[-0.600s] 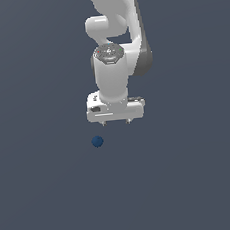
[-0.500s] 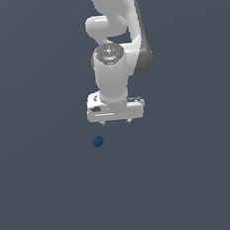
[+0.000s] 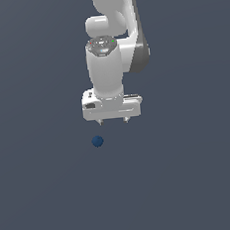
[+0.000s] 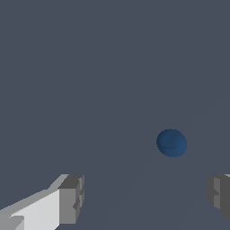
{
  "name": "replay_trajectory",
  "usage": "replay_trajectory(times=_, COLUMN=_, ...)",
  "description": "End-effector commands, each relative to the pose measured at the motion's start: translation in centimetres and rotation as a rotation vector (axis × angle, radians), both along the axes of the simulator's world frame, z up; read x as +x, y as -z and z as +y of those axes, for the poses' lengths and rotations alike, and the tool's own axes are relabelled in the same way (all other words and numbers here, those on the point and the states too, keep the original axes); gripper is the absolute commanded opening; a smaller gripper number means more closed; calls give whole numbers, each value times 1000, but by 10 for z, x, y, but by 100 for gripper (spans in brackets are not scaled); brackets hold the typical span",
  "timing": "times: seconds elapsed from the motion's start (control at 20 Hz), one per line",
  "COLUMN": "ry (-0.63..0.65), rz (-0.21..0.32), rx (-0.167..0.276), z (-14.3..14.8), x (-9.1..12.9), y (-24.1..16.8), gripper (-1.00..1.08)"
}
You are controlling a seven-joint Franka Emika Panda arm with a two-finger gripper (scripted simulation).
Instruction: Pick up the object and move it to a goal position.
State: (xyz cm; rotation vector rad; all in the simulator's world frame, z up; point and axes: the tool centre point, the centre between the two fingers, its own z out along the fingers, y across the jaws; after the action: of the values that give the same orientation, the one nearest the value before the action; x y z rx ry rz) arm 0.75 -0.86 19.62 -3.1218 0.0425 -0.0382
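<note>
While the dark blue ball (image 3: 97, 141) lay on the grey floor (image 3: 194, 189), apart from the arm and toward the exterior view's left of it, we saw the gripper (image 3: 112, 121) above, fingers (image 4: 72, 198) spread and empty. We judged it should centre both fingers astride the ball before descending.

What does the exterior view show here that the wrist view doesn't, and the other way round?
Only the exterior view shows the white arm and the whole gripper hanging above the floor, with the dark blue ball below it and toward the exterior view's left, untouched. Only the wrist view shows the grey finger pads up close, set wide apart with nothing between them. Both show the ball lying free on the plain grey floor.
</note>
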Motion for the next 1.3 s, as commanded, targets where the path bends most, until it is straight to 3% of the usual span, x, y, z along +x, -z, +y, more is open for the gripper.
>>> replay_trajectory(times=0.0, ry=-1, rz=0, rx=0, z=0, x=0, y=0, gripper=100)
replay_trajectory(times=0.55, ry=-68, rz=3, rx=-7, z=-16, x=1, y=19, gripper=100)
replay_trajectory(times=1.25, ry=-300, rz=16, rx=-22, z=-68, x=-3, y=86, gripper=100)
